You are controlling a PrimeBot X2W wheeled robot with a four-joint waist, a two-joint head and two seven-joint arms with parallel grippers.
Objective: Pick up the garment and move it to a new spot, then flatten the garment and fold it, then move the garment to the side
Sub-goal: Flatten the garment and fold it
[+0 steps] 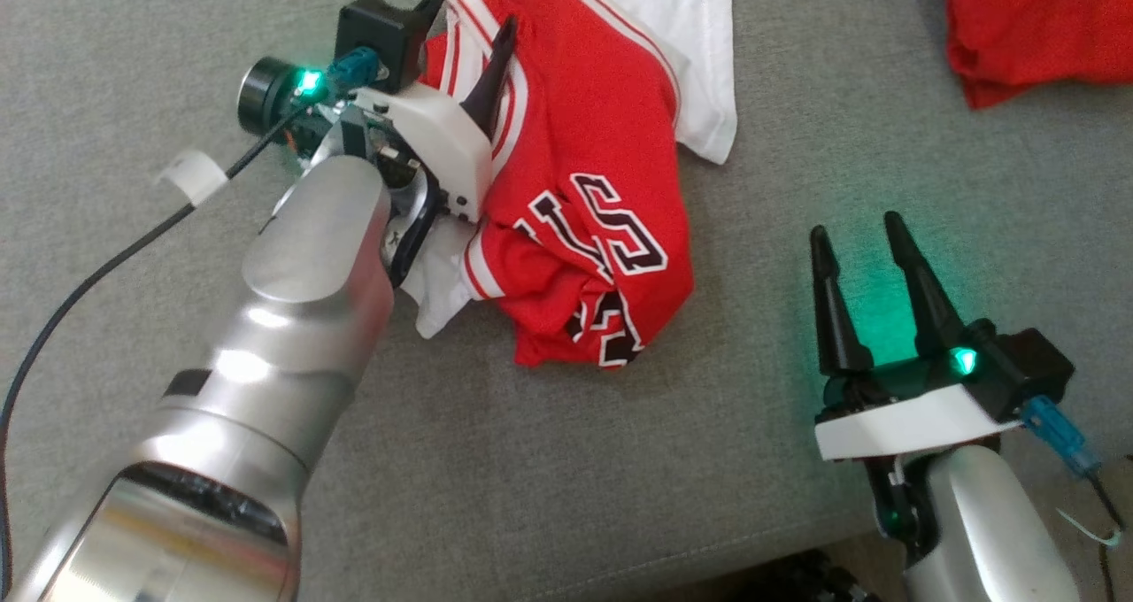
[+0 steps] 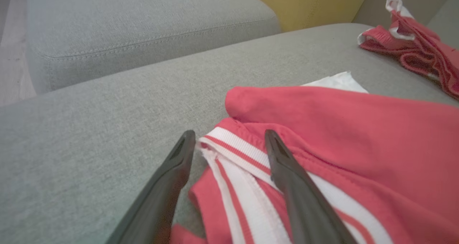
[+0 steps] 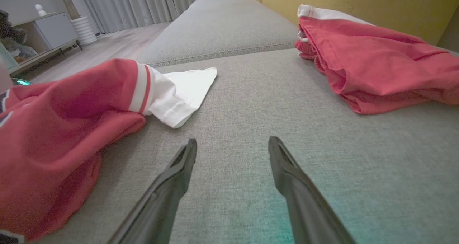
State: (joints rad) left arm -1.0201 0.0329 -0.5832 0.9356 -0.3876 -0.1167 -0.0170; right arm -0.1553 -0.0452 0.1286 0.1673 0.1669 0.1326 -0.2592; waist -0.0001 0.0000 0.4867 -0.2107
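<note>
Left gripper (image 2: pixel 230 138): both long dark fingers are spread wide and are not pinching anything. The white-and-red striped hem (image 2: pixel 247 154) of the crumpled red jersey with black-and-white lettering (image 1: pixel 584 142) lies between the fingers. One finger lies over the cloth. You cannot confirm from the views whether it presses on the fabric.

This placement suggests a pick about to be made: the fingers straddle a firm trimmed edge, which should hold better than loose cloth from the middle of the heap.

Right gripper (image 1: pixel 856 230): the fingers are likewise spread and hold nothing. They point along the bare grey fabric sofa seat (image 1: pixel 531 460), well apart from the jersey. Treat this arm as standing by, clear of the left arm's working area.

The jersey lies bunched on the sofa seat, under and beside the left gripper. It is not yet lifted, flattened or folded.

A second red garment (image 1: pixel 1027 27) lies near the far right corner of the seat. Do not confuse it with the jersey.
</note>
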